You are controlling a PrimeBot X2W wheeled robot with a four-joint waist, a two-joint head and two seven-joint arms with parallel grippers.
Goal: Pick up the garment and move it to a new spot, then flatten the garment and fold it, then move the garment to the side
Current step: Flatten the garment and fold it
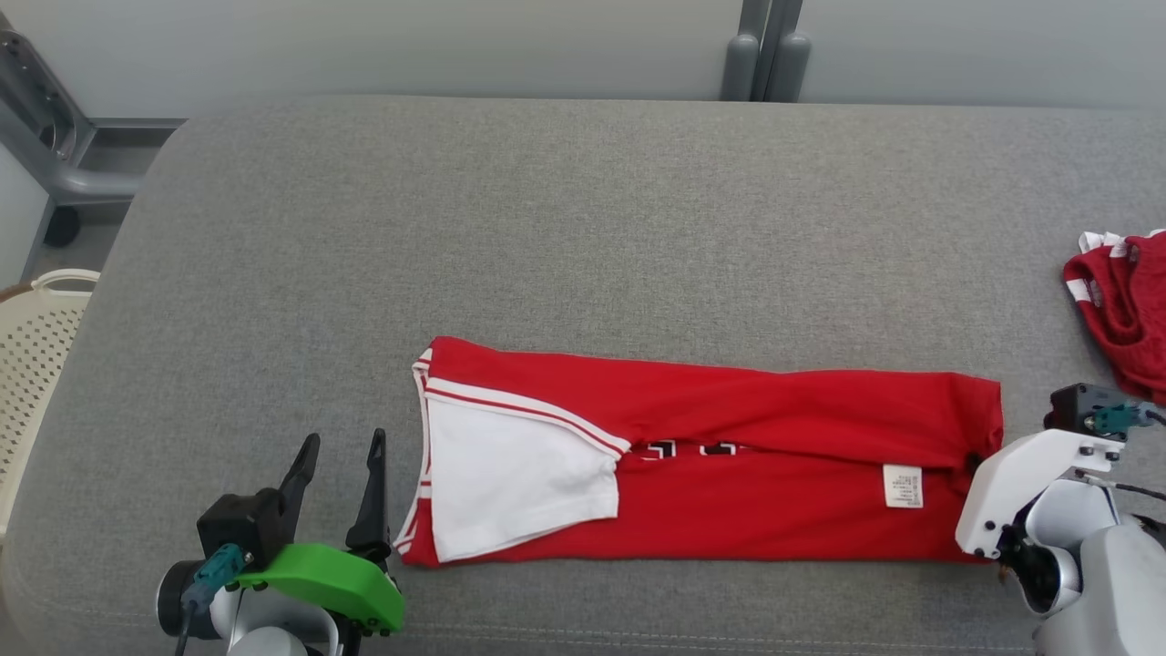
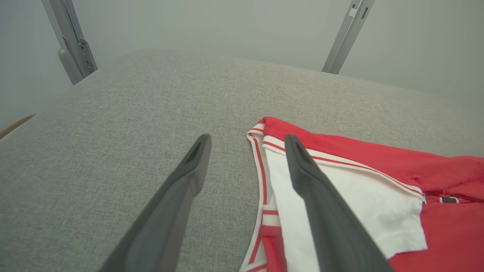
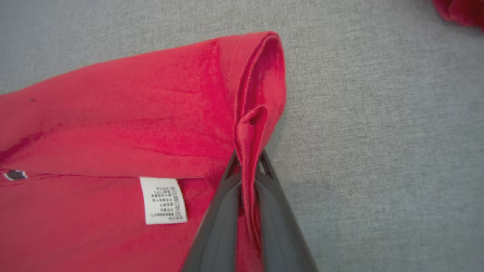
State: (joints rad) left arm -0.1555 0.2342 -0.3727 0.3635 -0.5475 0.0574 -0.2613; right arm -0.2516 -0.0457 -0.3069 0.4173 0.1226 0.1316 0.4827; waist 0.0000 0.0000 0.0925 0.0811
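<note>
Grey cushion [image 1: 583,228], pale wall [image 1: 455,46] behind; right jaws pinch the red garment [image 1: 729,410], left jaws gape.

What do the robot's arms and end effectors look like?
Each end effector has two long, dark, pointed fingers. The left end effector wears a bright green cover; the right end effector wears a white cover. Each carries a black box with a teal plug and a thin cable. The arms are pale grey and rounded.
</note>
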